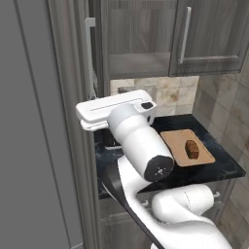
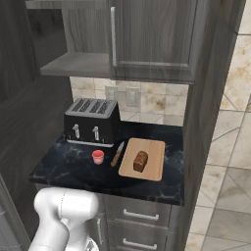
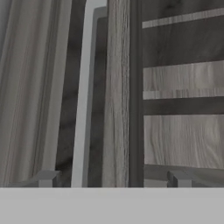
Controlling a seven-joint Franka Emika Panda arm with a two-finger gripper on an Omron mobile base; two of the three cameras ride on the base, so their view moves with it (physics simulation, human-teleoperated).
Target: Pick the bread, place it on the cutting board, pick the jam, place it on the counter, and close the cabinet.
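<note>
The small dark brown crusty bread chunk lies on the flat light tan wooden cutting board, roughly at its centre; that step reads as complete. The board sits at the right part of the black marbled stone counter, near its front edge. The small squat red-pink jam jar stands upright on the counter, apart from the board's left edge, with a slim wooden-handled knife lying between them; the jam step also reads as complete. A black four-slot toaster stands behind the jar, toward the counter's rear left.

Remaining step: closing the dark grey-brown woodgrain wall cabinet. Its left bay is open, exposing the grey shelf.

Arm pose: the white arm rises from the base and reaches up and to the left, with the hand at the edge-on open cabinet door. In the hand view, the gripper faces the door's slim vertical metal bar handle. The fingers stand spread, one on each side of the handle's lower run, holding nothing. Contact with the handle cannot be determined.
</note>
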